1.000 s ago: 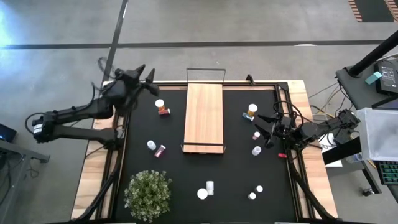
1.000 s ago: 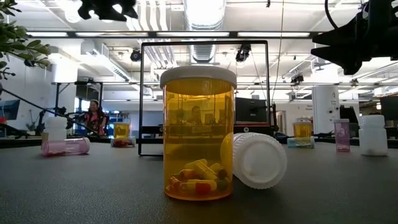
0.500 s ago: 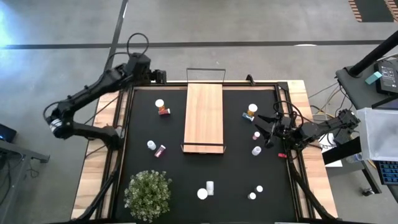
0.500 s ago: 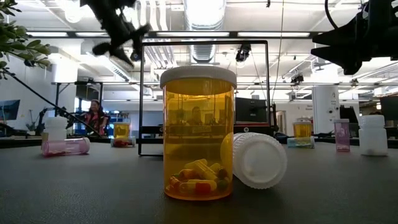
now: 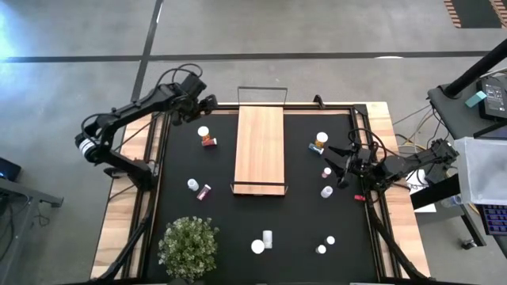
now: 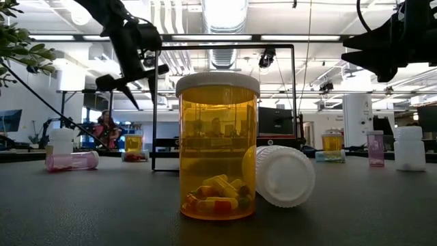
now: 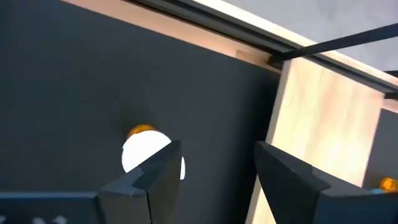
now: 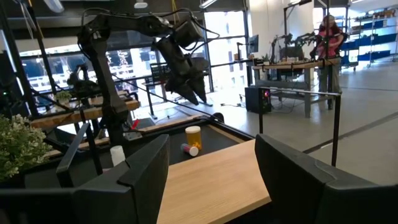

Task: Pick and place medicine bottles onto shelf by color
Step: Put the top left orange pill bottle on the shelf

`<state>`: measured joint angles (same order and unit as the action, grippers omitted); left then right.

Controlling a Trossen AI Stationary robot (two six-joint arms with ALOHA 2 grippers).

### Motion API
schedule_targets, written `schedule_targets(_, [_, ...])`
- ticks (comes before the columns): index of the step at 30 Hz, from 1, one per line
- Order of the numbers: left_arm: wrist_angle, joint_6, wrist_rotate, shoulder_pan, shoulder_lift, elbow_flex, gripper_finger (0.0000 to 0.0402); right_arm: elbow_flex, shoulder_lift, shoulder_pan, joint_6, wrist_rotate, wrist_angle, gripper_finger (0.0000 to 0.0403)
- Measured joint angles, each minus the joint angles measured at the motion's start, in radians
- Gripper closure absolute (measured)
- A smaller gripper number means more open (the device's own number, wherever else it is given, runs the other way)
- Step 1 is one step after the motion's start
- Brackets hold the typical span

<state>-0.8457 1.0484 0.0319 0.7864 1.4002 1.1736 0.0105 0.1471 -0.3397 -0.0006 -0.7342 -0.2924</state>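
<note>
Amber and white-capped, the upright bottle (image 5: 203, 132) nearest the left claw (image 5: 207, 101) stands on the black surface (image 5: 301, 214) to the left of the shelf (image 5: 260, 149), with a small red bottle (image 5: 209, 142) lying just beside it. In the left wrist view its white cap (image 7: 144, 154) shows partly behind one finger (image 7: 160, 174), so the claw, its fingers spread and holding nothing, is raised over the surface's far left corner and not yet centred on the bottle. The shelf's light wood board is bare.

My judgement is that the step in hand is the approach to this amber bottle. To do it well, the left claw should shift until the cap sits midway between the fingers, then descend straight down and close on the body below the cap, keeping clear of the red bottle so it is not knocked away.

Farther out, more bottles lie scattered: two left of the shelf's near end, several to its right including another amber one (image 5: 320, 141), and a few near the front edge beside a potted plant (image 5: 188, 245). The right claw (image 5: 334, 166) waits at the right side near those bottles, fingers apart and empty.
</note>
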Motion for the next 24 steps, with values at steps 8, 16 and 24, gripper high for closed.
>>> schedule_targets(8, [-0.037,-0.056,0.047,0.0,0.007,-0.006,0.0214,0.0,0.0,0.0,0.0,0.0,0.0,0.0174])
schedule_targets(16, [-0.088,-0.007,0.045,-0.003,0.05,-0.014,0.0214,0.0,0.0,0.0,0.0,0.0,0.0,0.0174])
schedule_targets(24, [-0.107,-0.004,-0.023,-0.003,0.119,-0.014,0.0214,0.0,0.0,0.0,0.0,0.0,0.0,0.0174])
